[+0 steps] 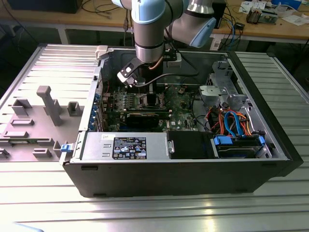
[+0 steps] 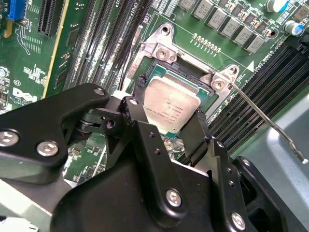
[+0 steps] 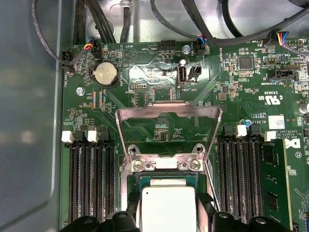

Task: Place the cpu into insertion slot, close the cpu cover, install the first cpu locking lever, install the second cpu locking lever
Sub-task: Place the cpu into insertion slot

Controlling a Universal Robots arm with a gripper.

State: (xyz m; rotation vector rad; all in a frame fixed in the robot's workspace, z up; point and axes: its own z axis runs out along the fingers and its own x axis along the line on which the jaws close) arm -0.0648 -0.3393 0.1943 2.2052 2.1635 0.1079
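1. Jaws. In both wrist views the gripper has its jaws clamped on two opposite edges of the cpu, silvery face up.

2. Position of the cpu. The cpu sits directly over the insertion slot, inside the socket's metal border. Whether it is fully seated on the pin field or held just above it cannot be told. Judgement: step one, placement, is in hand and not confirmed complete, since the jaws are gripping the chip.

3. Cover. In the first wrist view the cpu cover stands swung back on its hinge beyond the socket, and the green board shows through its window. It is not closed.

4. Levers. In the second wrist view one locking lever angles away from the socket corner, unlatched. With the cover open, both lever steps are judged outstanding.

5. Surroundings. Memory slots flank the socket on the motherboard. In the exterior view the arm reaches down into the open computer case, which rests on a ribbed metal surface.
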